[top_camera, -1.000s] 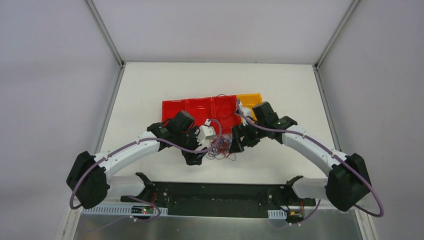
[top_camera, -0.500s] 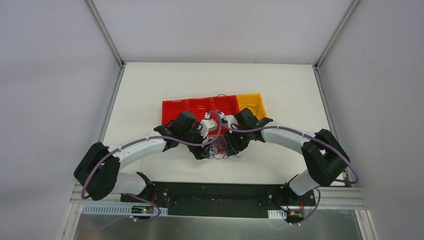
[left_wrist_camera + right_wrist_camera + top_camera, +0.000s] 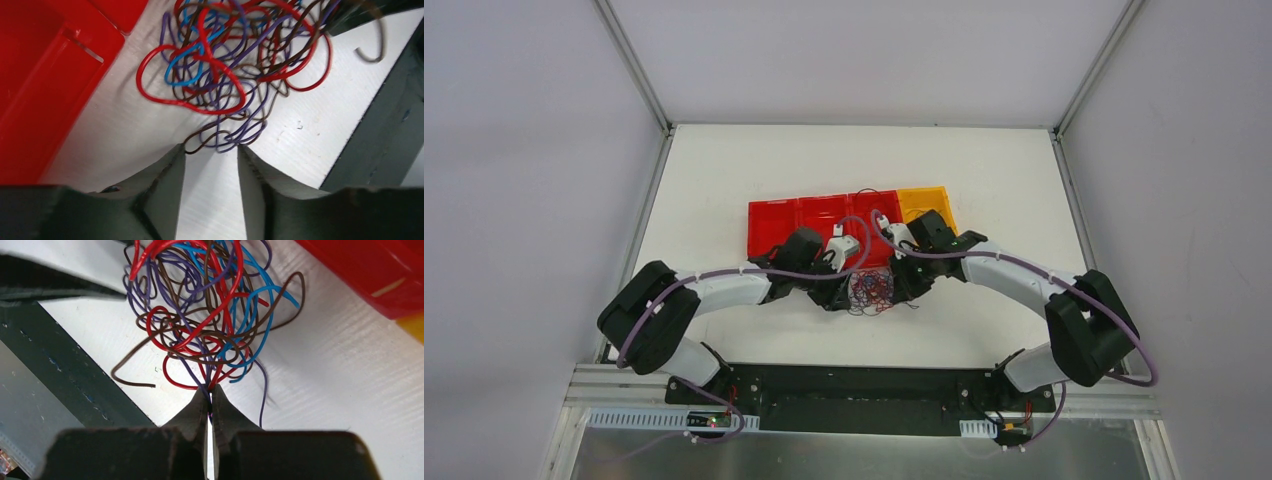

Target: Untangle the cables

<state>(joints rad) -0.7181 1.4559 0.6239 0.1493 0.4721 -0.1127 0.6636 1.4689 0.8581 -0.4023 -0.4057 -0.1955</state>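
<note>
Both have closed in on the cables point(image 3: 871, 289) near the front edge of the counter point(image 3: 984, 180). The right gripper point(image 3: 210, 391) pinches strands and the left gripper point(image 3: 211, 148) gapes, so pulling apart can begin.

Tangled cables point(image 3: 869, 290), one loose clump.
Thin red, blue, purple and brown wires loop together on the white table point(image 3: 724, 180), at 6 o'clock of the red bins point(image 3: 796, 215).

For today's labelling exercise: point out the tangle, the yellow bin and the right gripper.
tangle point(image 3: 227, 70): left wrist view, middle of the clump.
yellow bin point(image 3: 920, 203): top view, bare floor.
right gripper point(image 3: 209, 392): right wrist view, between fingertips.
</note>
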